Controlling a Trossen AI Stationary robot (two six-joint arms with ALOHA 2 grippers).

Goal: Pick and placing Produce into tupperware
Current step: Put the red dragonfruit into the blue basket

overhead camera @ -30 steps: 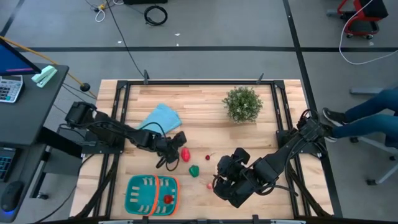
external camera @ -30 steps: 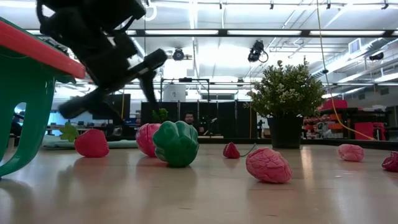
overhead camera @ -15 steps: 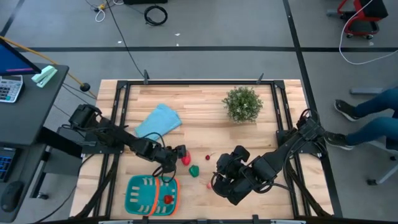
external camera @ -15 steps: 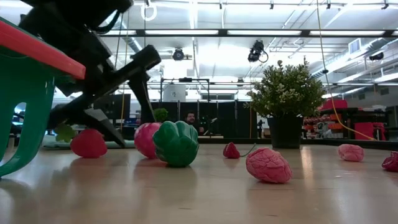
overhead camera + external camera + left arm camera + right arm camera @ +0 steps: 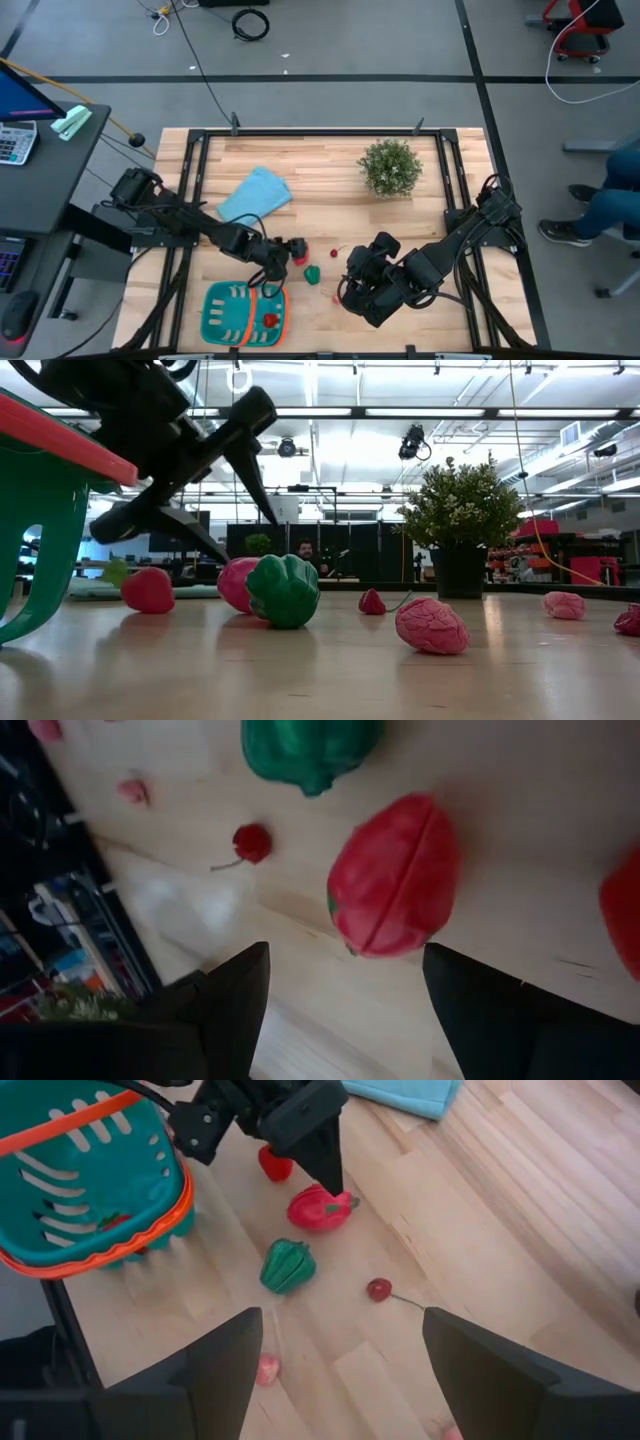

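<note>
Worktop [image 5: 330,165], pale wood, carries all items; positions given rel. to the tupperware [image 5: 243,311], a teal slotted tub w/ orange rim and mid band, already holding one red piece [image 5: 269,320]. Bushy potted plant [image 5: 390,166] stands well beyond the tub toward the far right; light blue cloth [image 5: 256,192] lies beyond its far edge. Left end effector [image 5: 283,252] hangs just past the tub's far right corner, fingers spread wide and empty, straddling the air over a red tomato-like fruit [image 5: 394,875] that sits on the wood. Right end effector [image 5: 340,1370], well right of the tub, also spread wide, empty, waiting. Step in hand, by judgement: grasp the red fruit. To do it well: centre the fingers on its widest girth, descend until tips near the wood, close gently since a rounded body may roll or squirt out, and keep clear of the green pepper [image 5: 312,273] just beside it. Other produce nearby: a second red piece [image 5: 275,1163], a cherry w/ stem [image 5: 379,1289], small pink pieces [image 5: 266,1370]. All are small, glossy, plastic-looking.
</note>
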